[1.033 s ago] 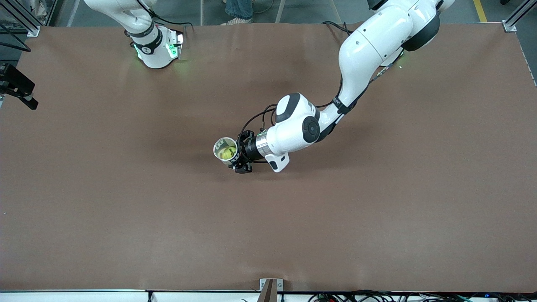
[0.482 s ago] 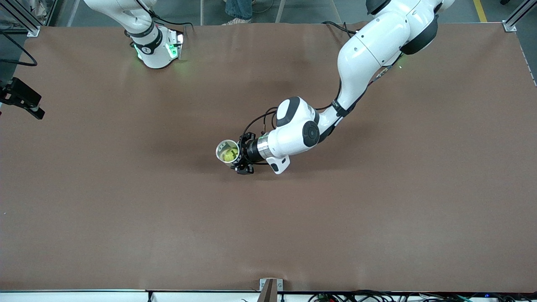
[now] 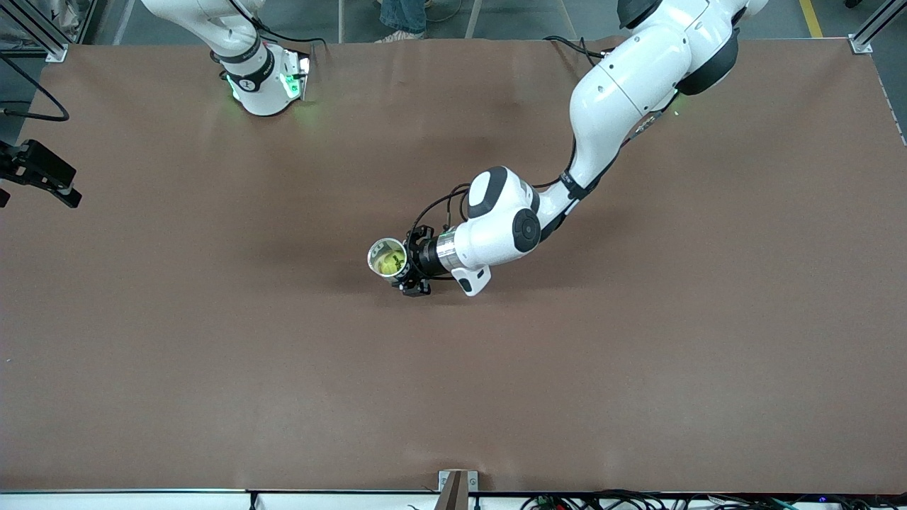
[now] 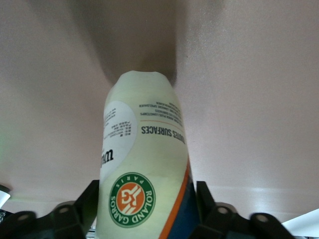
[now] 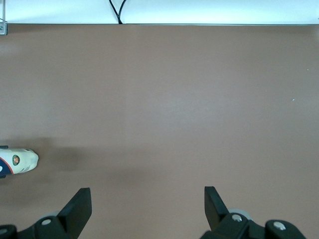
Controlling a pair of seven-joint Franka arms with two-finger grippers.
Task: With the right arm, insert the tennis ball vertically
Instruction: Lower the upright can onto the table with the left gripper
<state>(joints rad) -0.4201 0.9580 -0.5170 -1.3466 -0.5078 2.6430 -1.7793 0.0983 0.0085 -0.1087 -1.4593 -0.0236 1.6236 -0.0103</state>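
Tabletop (image 3: 638,368) of plain brown, seen from above, with two white arms reaching from its upper edge. At the right arm's end of the table, over its rim, hangs my right pincer (image 3: 42,176). It is released, its two black fingers (image 5: 79,204) spread wide with nothing between them, and that arm is waiting. From its own wrist view I look along bare brown surface, with the can small and well apart from it. Near the middle of the table is a tall pale can (image 3: 387,258) with a round green and orange Roland Garros badge, mouth turned up to the front camera. The tennis ball (image 3: 387,264) is in the can, yellow-green and low in the opening, so I judge the insertion itself done. Beside the can, toward the left arm's end, my left pincer (image 3: 407,273) reaches in from the side around the can's body. Whether it clenches the can or is letting go I cannot tell. In the left wrist view the can (image 4: 142,169) fills the middle and throws a dark shadow on the surface at its end, so its base is at or very close to the table. The step in hand looks like parting from the can. To do it well I would make sure the base sits flat first, ease off evenly on both sides, and draw back level along the line I came in by, so the tall can does not tip.
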